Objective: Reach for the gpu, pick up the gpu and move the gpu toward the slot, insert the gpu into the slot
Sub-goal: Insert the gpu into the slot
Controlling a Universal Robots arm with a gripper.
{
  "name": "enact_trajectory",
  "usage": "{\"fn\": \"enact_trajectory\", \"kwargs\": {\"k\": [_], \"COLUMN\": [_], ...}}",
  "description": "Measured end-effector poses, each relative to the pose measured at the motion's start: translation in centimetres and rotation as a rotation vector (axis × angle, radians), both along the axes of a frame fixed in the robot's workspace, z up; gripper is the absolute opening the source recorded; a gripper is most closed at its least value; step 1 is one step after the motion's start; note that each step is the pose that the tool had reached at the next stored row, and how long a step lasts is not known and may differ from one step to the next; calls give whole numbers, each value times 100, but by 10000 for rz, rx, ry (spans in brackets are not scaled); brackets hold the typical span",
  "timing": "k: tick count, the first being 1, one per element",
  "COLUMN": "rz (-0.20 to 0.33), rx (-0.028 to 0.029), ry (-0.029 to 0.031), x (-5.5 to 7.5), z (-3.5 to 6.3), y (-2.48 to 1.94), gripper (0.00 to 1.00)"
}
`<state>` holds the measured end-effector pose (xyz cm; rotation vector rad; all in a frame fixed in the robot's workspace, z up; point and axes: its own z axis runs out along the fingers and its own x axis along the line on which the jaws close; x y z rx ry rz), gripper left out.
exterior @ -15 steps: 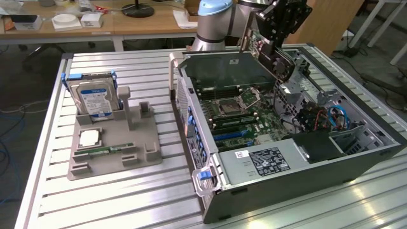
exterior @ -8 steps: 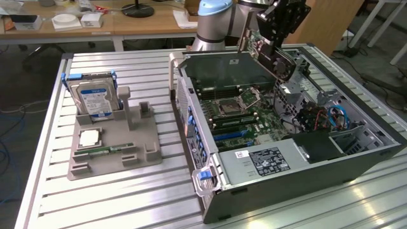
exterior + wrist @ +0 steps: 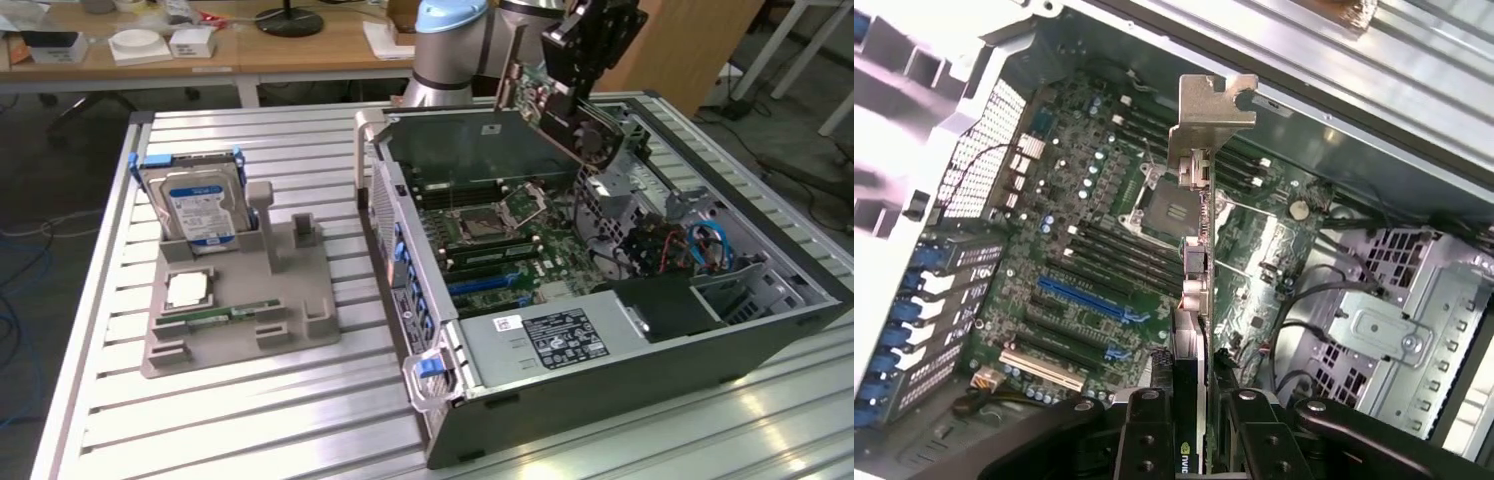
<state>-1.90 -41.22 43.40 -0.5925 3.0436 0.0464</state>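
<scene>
Two black fingers (image 3: 1144,440) of the pincer (image 3: 1197,425) pinch the gpu (image 3: 1194,300), a thin flat green circuit card with a black cooler shroud and a silver metal end bracket, one finger on each face. Seen from the wrist, the card shows edge-on, its bracket end farthest from the pincer, and it hangs in the air over the green motherboard (image 3: 1094,190), touching no connector. The slot (image 3: 1092,300), a long narrow blue plastic strip among parallel dark strips, lies bare on the board, apart from the card's edge.

In the exterior view the pincer (image 3: 577,75) and the tilted gpu (image 3: 574,120) sit at about one o'clock of the scene, above the far end of the open black and grey computer case (image 3: 667,350). The square silver processor socket (image 3: 494,215) lies at about seven o'clock from the card, and the blue slot (image 3: 483,284) at six o'clock from that socket. At nine o'clock of the scene, a grey plastic tray (image 3: 260,285) on the slatted aluminium tabletop (image 3: 267,430) holds an upright silver hard drive with a blue label (image 3: 200,210), a square processor chip (image 3: 187,288) and a short green memory stick (image 3: 220,317).
</scene>
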Motion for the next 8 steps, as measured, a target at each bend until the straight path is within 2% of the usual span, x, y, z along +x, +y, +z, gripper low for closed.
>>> {"fn": "enact_trajectory", "kwargs": {"k": [8], "rz": [919], "rx": [-3], "ry": [0], "x": [-1], "z": [-6], "y": [-3], "gripper": [25]}}
